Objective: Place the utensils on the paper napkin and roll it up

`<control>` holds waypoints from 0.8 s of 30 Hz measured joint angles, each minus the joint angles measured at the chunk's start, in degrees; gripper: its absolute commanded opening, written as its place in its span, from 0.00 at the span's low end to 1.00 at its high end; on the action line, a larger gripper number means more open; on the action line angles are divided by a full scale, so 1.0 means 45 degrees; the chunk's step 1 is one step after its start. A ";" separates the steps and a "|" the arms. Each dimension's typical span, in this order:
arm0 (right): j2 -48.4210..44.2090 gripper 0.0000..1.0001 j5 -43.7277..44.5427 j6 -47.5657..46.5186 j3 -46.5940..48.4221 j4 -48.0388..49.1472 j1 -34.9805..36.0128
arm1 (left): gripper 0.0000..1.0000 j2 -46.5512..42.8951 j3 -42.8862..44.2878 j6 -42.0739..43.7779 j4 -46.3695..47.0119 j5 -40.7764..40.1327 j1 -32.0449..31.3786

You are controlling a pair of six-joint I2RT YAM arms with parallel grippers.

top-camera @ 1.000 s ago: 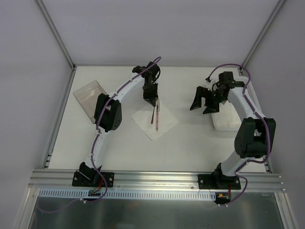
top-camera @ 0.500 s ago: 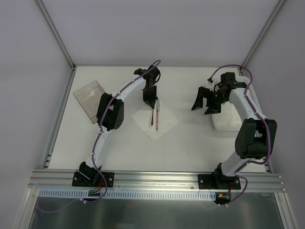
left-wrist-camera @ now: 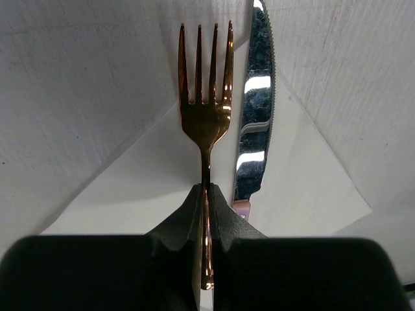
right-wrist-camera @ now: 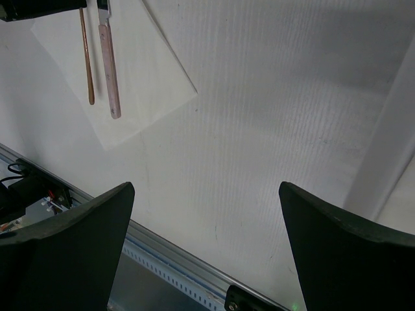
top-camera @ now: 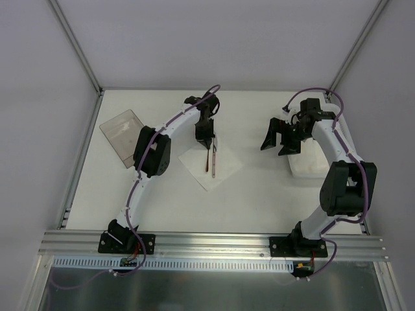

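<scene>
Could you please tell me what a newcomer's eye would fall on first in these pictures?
The copper fork stands out, pinched by its handle in the shut left tool over the white paper napkin in the middle of the table. Right beside it, a shiny knife lies on the napkin. The right tool hangs wide open and empty toward the right side.

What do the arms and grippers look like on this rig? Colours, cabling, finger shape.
The left arm and right arm have white links and black joint housings. A purple cable runs along each. The left gripper and right gripper are matte black with wedge-shaped fingers. No markings legible.
</scene>
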 measured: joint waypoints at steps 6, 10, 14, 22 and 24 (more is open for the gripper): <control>0.0000 0.99 0.0000 0.0000 0.0000 0.0000 0.0000 | 0.00 0.0000 -0.0257 0.0005 0.0209 -0.0136 0.0000; 0.0000 0.99 0.0000 0.0000 0.0000 0.0000 0.0000 | 0.00 0.0000 -0.0257 0.0005 0.0306 -0.0233 0.0000; 0.0000 0.99 0.0000 0.0000 0.0000 0.0000 0.0000 | 0.00 -0.0005 -0.0262 0.0005 0.0418 -0.0253 0.0000; 0.0000 0.99 0.0000 0.0000 0.0000 0.0000 0.0000 | 0.00 0.0000 -0.0262 0.0000 0.0491 -0.0291 0.0000; 0.0000 0.99 0.0000 0.0000 0.0000 0.0000 0.0000 | 0.00 0.0000 -0.0262 0.0000 0.0495 -0.0287 0.0000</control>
